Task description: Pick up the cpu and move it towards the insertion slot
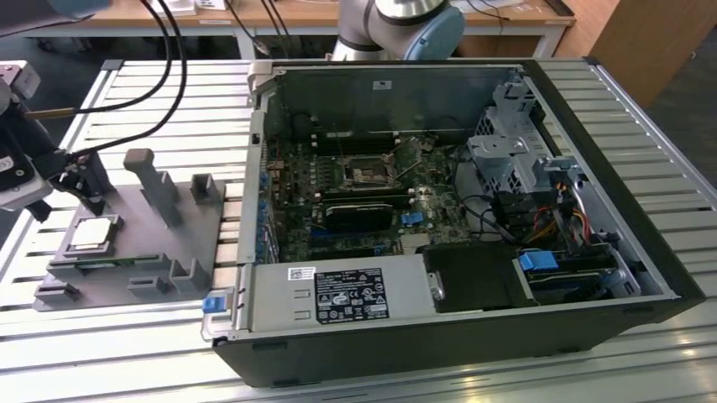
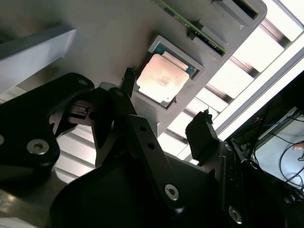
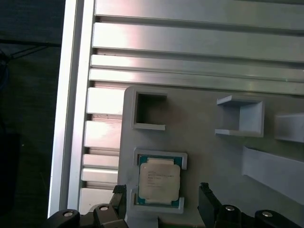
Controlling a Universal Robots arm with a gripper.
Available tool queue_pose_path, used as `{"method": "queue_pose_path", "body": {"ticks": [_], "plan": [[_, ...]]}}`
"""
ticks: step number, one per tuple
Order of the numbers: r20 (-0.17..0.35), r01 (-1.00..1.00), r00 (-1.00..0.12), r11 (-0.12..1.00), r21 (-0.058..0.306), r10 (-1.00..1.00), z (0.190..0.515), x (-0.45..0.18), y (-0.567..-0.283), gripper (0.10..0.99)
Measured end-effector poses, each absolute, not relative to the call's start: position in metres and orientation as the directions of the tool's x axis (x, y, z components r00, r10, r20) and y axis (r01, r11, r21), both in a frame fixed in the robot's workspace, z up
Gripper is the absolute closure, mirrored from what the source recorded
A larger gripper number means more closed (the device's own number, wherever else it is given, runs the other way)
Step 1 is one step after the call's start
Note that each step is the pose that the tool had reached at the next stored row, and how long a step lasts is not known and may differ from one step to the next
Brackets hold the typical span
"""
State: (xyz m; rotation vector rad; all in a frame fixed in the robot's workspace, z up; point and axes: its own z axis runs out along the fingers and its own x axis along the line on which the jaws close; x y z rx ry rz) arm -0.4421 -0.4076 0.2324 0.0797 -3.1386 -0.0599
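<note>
The cpu (image 1: pixel 92 233) is a flat square chip with a silvery top. It lies in a shallow square nest on the grey fixture plate (image 1: pixel 168 252), at the exterior view's left. My gripper (image 1: pixel 92 200) hangs just above and behind it, open. In both wrist views the two dark fingers stand apart on either side of the cpu (image 3: pixel 159 179) (image 2: pixel 161 78) without touching it; one fingertip (image 3: pixel 204 189) shows beside the nest. The insertion slot (image 1: pixel 368 170) is a square socket with a shiny metal frame on the motherboard inside the open computer case.
The black computer case (image 1: pixel 605 168) lies open on a slatted aluminium table (image 1: pixel 134 344). Upright grey posts (image 1: pixel 157 189) rise from the fixture plate near the gripper. A thin green memory stick (image 1: pixel 112 264) lies along the plate's front. Black cables (image 1: pixel 168 75) hang at the back left.
</note>
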Motion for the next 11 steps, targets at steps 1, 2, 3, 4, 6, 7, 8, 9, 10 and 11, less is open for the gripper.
{"method": "queue_pose_path", "body": {"ticks": [1,2,3,4,6,7,8,9,10,11], "plan": [[0.001,-0.051,-0.999,0.998,0.038,-0.051,0.2311,-0.4423,-0.4078,0.38],[0.001,-0.051,-0.999,0.998,0.038,-0.051,0.2297,-0.4424,-0.408,0.38],[0.0,-0.051,-0.999,0.998,0.038,-0.051,0.2284,-0.4424,-0.4083,0.38],[0.0,-0.051,-0.999,0.998,0.038,-0.051,0.2273,-0.4424,-0.4085,0.38],[0.001,-0.051,-0.999,0.998,0.038,-0.051,0.2254,-0.4424,-0.4091,0.38],[0.001,-0.051,-0.999,0.998,0.038,-0.051,0.2245,-0.4424,-0.4093,0.38],[0.0,-0.051,-0.999,0.998,0.038,-0.051,0.2237,-0.4424,-0.4095,0.38],[0.0,-0.051,-0.999,0.998,0.038,-0.051,0.2229,-0.4424,-0.4096,0.38],[0.0,-0.051,-0.999,0.998,0.038,-0.051,0.2221,-0.4424,-0.4097,0.38],[0.0,-0.051,-0.999,0.998,0.038,-0.051,0.2213,-0.4424,-0.4098,0.38]]}}
